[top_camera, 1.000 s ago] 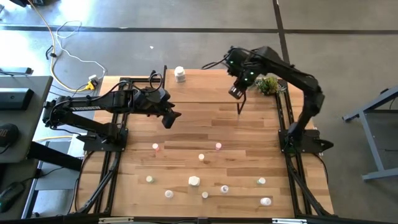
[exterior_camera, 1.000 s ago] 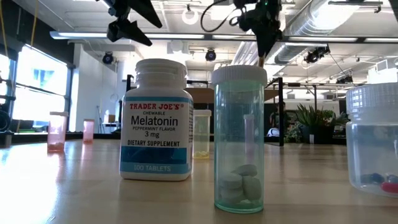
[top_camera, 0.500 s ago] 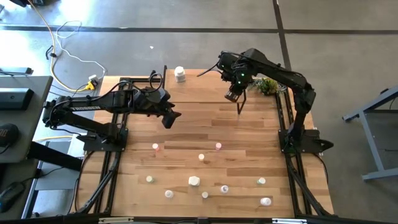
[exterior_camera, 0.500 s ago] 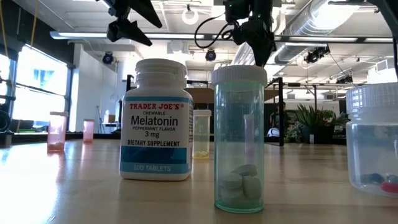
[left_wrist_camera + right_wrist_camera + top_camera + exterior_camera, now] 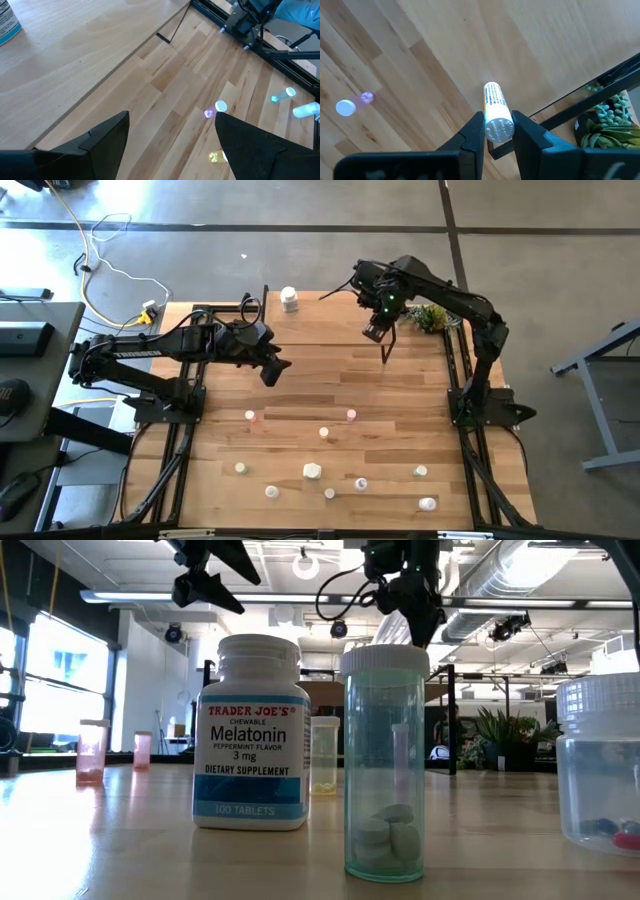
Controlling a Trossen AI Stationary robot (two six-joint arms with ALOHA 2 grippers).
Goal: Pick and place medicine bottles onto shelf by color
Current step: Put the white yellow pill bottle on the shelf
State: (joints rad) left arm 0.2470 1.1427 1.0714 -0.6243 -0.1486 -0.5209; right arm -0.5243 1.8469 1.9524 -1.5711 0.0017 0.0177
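Right gripper [image 5: 498, 131] clenched on a slim white bottle [image 5: 496, 112], cap end between the two dark fingers [image 5: 472, 135], printed label running along its side; seen from above, hanging at about one o'clock over the tabletop [image 5: 300, 395], above the pale shelf [image 5: 330, 315] that spans the far edge. Left gripper [image 5: 275, 368] released, fingers spread wide, nothing between them, hovering near ten o'clock just past the shelf's near edge. On the shelf at about twelve o'clock, one white bottle with a blue-banded label [image 5: 290, 300] standing upright. At two o'clock, beside the right arm, a small green plant [image 5: 432, 317]. Toward six o'clock, the remaining medicine bottles scattered well apart on the tabletop: a pink-tinted one [image 5: 250, 417] at eight o'clock, another pink one [image 5: 351, 416] near the centre, a small pale one [image 5: 324, 434] between them and slightly nearer, a yellowish one [image 5: 240, 469] at seven o'clock, a larger white one [image 5: 312, 471] at six o'clock, a green-tinted one [image 5: 420, 472] at five o'clock, and one standing upright at the near right corner. From tabletop height, a white melatonin bottle [image 5: 252, 730] and a clear green vial [image 5: 385, 760] with tablets at its bottom standing close to the camera.
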